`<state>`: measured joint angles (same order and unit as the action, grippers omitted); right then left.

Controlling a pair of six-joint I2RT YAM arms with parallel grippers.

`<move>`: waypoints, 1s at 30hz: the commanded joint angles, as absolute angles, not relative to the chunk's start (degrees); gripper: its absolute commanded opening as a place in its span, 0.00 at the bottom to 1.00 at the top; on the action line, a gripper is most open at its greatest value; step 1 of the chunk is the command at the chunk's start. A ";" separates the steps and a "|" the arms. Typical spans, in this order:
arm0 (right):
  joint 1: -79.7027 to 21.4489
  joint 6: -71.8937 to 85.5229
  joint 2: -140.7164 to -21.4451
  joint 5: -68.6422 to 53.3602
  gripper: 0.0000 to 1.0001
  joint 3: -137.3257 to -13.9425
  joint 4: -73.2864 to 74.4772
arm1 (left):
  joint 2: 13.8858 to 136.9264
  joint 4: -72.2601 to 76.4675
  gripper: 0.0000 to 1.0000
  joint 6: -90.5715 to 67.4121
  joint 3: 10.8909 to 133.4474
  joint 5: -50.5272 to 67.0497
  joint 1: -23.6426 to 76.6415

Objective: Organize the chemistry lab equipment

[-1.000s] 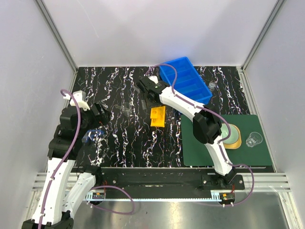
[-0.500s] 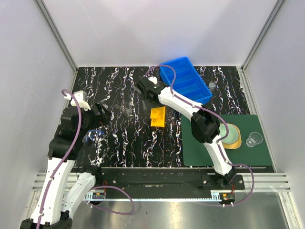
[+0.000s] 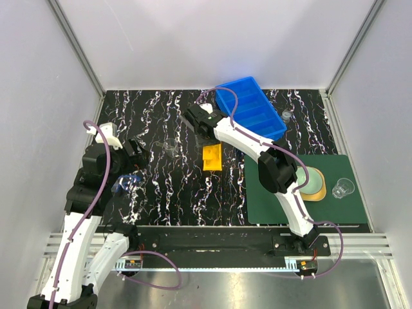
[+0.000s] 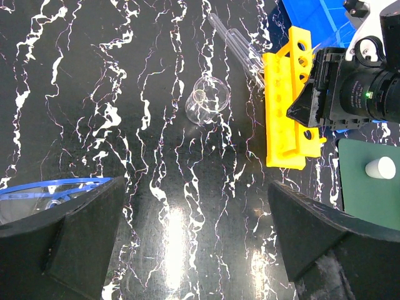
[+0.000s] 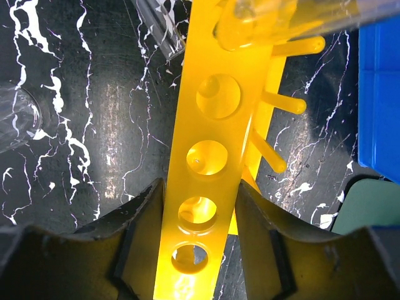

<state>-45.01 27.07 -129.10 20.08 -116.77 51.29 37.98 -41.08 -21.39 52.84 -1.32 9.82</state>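
Right wrist view: right gripper [image 5: 200,240] straddles the near end of the yellow rack [image 5: 215,100], one finger hard by each long side. Whether they actually bite, cannot tell. The far rack hole in view holds a clear tube; the others are empty. Clear tubes [image 5: 159,25] lie loose on the counter [image 5: 94,156] ahead and left of this gripper, and the blue bin [image 5: 381,94] is off to its right.

Left gripper [image 4: 195,187] is spread wide, holding nothing. A small beaker [image 4: 206,100] lies on its side ahead of it, untouched. The white round piece [image 4: 380,167] sits on the green mat [image 4: 362,200], far to that gripper's right.

Top view: bin compartments look empty. A second beaker [image 3: 343,188] stands on the mat, well right of the right gripper.

Judgement: early stage, little sorted yet. The rack, loose tubes, beakers and white piece are all still to be put away.
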 commanded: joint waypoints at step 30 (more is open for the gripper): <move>-45.35 28.12 -117.69 25.05 0.29 -102.93 48.69 | 38.23 -40.34 0.99 -20.48 53.88 -4.22 10.46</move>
